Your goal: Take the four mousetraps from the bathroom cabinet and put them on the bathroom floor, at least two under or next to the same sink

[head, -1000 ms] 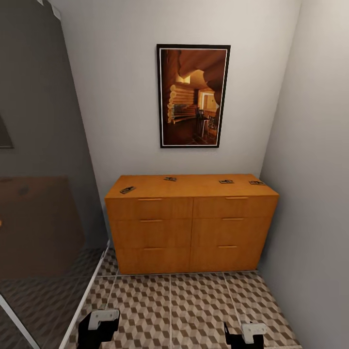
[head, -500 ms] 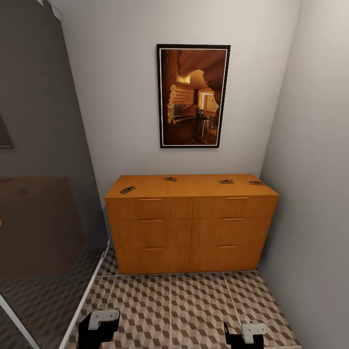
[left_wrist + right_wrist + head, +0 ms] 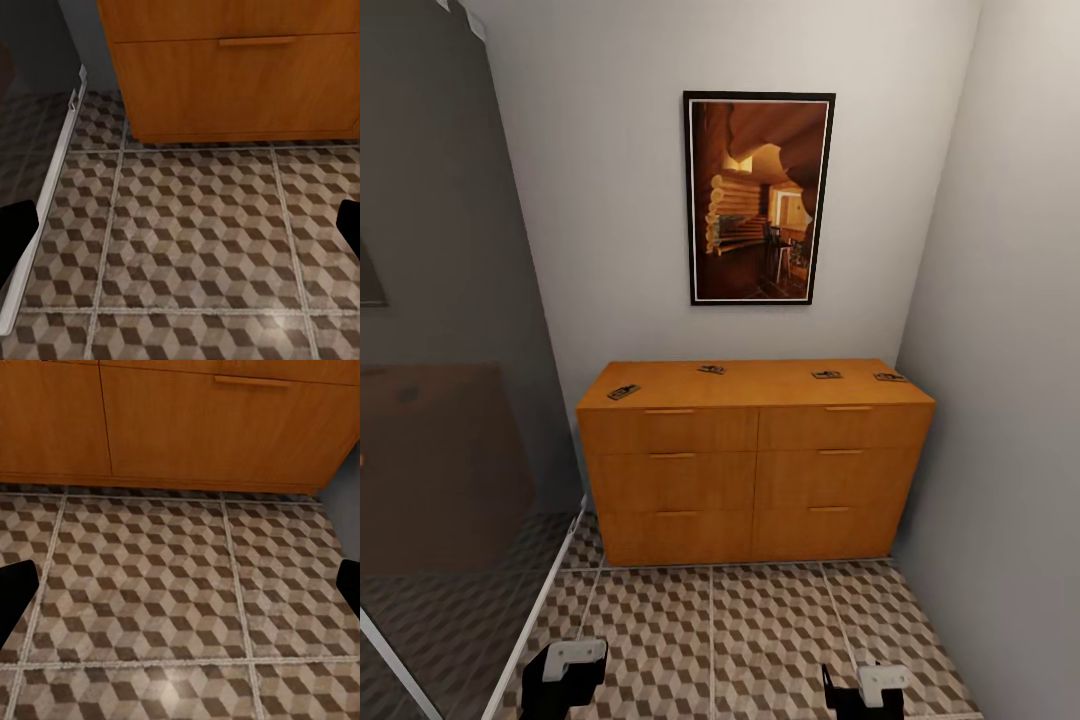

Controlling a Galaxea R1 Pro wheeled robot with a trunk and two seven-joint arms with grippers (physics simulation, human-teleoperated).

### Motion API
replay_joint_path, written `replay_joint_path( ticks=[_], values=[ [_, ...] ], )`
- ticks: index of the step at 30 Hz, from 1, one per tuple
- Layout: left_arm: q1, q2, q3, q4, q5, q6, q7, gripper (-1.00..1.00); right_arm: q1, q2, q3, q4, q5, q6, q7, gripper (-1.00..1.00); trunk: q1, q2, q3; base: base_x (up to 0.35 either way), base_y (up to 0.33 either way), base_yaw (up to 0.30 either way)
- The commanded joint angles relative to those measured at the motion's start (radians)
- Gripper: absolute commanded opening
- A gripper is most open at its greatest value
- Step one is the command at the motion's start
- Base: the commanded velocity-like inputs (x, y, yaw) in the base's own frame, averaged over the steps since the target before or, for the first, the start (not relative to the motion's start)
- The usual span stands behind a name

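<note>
Mousetraps (image 3: 624,392), four tiny boards, lie atop your cabinet (image 3: 755,470); both grippers (image 3: 180,225) (image 3: 180,585) gape over open floor (image 3: 760,630).

Cabinet (image 3: 202,427) drawer fronts above cube-patterned bathroom floor (image 3: 165,592).

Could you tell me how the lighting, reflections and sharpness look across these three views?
Head view: soft, even light, the cabinet and framed picture fairly sharp, the four mousetraps too small for detail; the glossy panel at left dimly mirrors cabinet and bathroom floor. Left wrist view: a faint pale sheen on the lower tiles. Right wrist view: similar sheen, slightly soft tiles.
</note>
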Motion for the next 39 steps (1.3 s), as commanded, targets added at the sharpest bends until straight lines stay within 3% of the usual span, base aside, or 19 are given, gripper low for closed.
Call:
replay_joint_path(
  ticks=[1,8,15,24,39],
  values=[
    [0.0,0.001,-0.002,0.001,0.0,-0.002,0.004,1.0,-0.001,0.0,0.003,-0.002,0.007,-0.002,-0.01,1.0,0.0,-0.001,-0.001,0.0,0.0,0.0],
    [0.0,0.002,-0.002,0.018,0.001,-0.004,0.003,1.0,-0.001,0.0,0.002,-0.039,0.008,0.0,-0.013,1.0,0.0,-0.001,-0.001,0.0,0.0,0.0],
    [0.0,0.002,-0.001,0.092,0.001,-0.03,0.003,1.0,-0.001,0.0,0.002,-0.157,0.009,0.036,-0.018,1.0,0.0,-0.001,-0.001,0.0,0.0,0.0],
    [0.0,0.003,0.0,0.191,0.001,-0.124,0.003,1.0,-0.001,-0.002,-0.001,-0.316,0.009,0.191,-0.019,1.0,0.0,-0.001,-0.001,0.0,0.0,0.0],
    [0.0,0.014,0.004,0.343,0.002,-0.166,0.004,1.0,-0.001,-0.019,-0.004,-0.532,0.009,0.403,-0.019,1.0,0.0,-0.001,-0.001,0.0,0.0,0.0]
  ],
)
